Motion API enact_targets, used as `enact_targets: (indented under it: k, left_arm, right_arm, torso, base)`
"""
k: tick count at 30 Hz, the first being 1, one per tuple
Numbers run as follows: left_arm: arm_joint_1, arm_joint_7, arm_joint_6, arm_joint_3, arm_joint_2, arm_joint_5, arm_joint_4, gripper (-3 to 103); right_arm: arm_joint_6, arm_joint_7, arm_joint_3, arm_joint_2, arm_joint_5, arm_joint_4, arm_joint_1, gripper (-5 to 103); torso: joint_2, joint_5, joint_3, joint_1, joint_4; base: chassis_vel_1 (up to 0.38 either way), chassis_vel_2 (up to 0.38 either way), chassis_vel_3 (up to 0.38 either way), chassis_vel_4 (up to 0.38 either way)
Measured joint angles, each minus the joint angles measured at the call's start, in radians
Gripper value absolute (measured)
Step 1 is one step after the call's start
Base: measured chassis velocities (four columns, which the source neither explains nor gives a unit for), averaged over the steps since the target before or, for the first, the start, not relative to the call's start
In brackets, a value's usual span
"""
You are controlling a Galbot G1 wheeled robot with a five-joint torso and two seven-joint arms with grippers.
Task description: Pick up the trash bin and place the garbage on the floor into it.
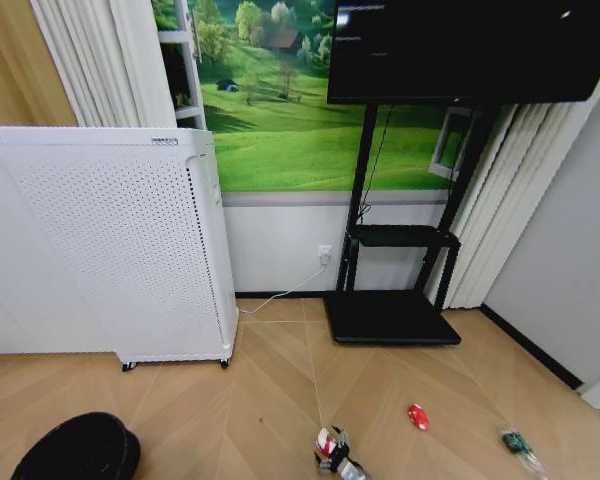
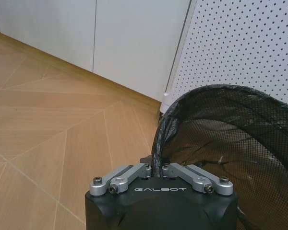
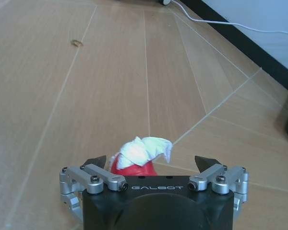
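The trash bin [image 1: 80, 448], black, round and mesh-sided, is at the lower left of the head view. In the left wrist view my left gripper [image 2: 157, 168] is shut on the near rim of the trash bin [image 2: 230, 139]. The garbage lies on the wooden floor to the right. It is a crumpled red-and-white wrapper [image 1: 330, 447], a small red crushed piece [image 1: 418, 416] and a clear-green bottle [image 1: 518, 444]. In the right wrist view my right gripper [image 3: 152, 162] stands open low over the floor. The wrapper [image 3: 143, 152] sits between its spread fingers.
A large white perforated appliance [image 1: 130, 250] on casters stands just behind the bin, with a white cable [image 1: 280, 294] running to a wall socket. A black TV stand base [image 1: 392, 318] sits at the wall beyond the litter. Walls close in on the right.
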Motion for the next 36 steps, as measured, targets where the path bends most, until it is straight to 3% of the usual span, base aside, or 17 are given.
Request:
enact_targets:
  k: [2, 8, 14, 16, 17, 19, 22, 23, 28, 32, 36]
  left_arm:
    - [0.0, 0.009, -0.008, 0.0, 0.0, -0.011, -0.001, 3]
    - [-0.009, 0.021, -0.016, -0.004, 0.011, -0.033, -0.004, 3]
    - [-0.025, 0.016, -0.016, 0.003, 0.011, -0.032, -0.01, 3]
    - [-0.029, 0.015, -0.016, 0.004, 0.011, -0.032, -0.011, 3]
    - [-0.032, 0.013, -0.016, 0.006, 0.011, -0.031, -0.012, 3]
    - [-0.038, 0.01, -0.016, 0.009, 0.013, -0.031, -0.015, 3]
    - [-0.043, 0.008, -0.015, 0.011, 0.016, -0.03, -0.017, 3]
    - [-0.046, 0.007, -0.015, 0.012, 0.018, -0.03, -0.017, 3]
    - [-0.05, 0.005, -0.015, 0.015, 0.02, -0.027, -0.017, 3]
    - [-0.06, 0.006, -0.02, 0.051, 0.042, -0.001, -0.03, 3]
    - [-0.115, -0.045, -0.018, 0.169, 0.101, 0.015, -0.072, 3]
  right_arm:
    - [0.007, 0.0, 0.006, 0.0, -0.03, -0.013, 0.009, 102]
    - [0.005, -0.017, 0.019, -0.016, -0.057, -0.021, 0.003, 94]
    - [0.013, -0.037, 0.038, -0.019, -0.056, -0.012, -0.017, 73]
    - [0.015, -0.039, 0.04, -0.018, -0.054, -0.011, -0.02, 73]
    - [0.015, -0.04, 0.041, -0.018, -0.047, -0.008, -0.022, 62]
    - [0.016, -0.042, 0.041, -0.019, -0.035, -0.003, -0.028, 51]
    - [0.017, -0.042, 0.042, -0.02, -0.031, -0.001, -0.03, 51]
    - [0.018, -0.043, 0.043, -0.02, -0.027, 0.0, -0.03, 43]
    - [0.019, -0.043, 0.045, -0.02, -0.02, 0.0, -0.03, 36]
    - [0.015, -0.048, 0.052, -0.026, 0.055, 0.024, -0.023, 36]
    - [-0.02, -0.065, 0.052, -0.066, 0.199, 0.218, -0.064, 36]
  torso:
    - [0.0, -0.0002, 0.0, 0.0, 0.0001]
    - [0.0, -0.0002, 0.0, 0.0, -0.0002]
    - [0.0, -0.0001, 0.0, 0.0, -0.0001]
    - [0.0, -0.0001, 0.0, 0.0, -0.0001]
    - [0.0, -0.0001, 0.0, 0.0, -0.0002]
    - [0.0, -0.0001, 0.0, 0.0, -0.0002]
    - [0.0, -0.0001, 0.0, 0.0, -0.0001]
    - [0.0, -0.0001, 0.0, 0.0, -0.0001]
    - [0.0, 0.0, 0.0, 0.0, -0.0001]
    - [0.0, -0.0001, 0.0, 0.0, 0.0002]
    - [0.0, -0.0002, 0.0, 0.0, 0.0]
  base:
    - [0.0, 0.0, 0.0, 0.0]
    - [0.0, 0.0, 0.0, 0.0]
    - [0.0, 0.0, 0.0, 0.0]
    - [0.0, 0.0, 0.0, 0.0]
    - [0.0, 0.0, 0.0, 0.0]
    - [0.0, 0.0, 0.0, 0.0]
    - [0.0, 0.0, 0.0, 0.0]
    - [0.0, 0.0, 0.0, 0.0]
    - [0.0, 0.0, 0.0, 0.0]
    - [0.0, 0.0, 0.0, 0.0]
    - [0.0, 0.0, 0.0, 0.0]
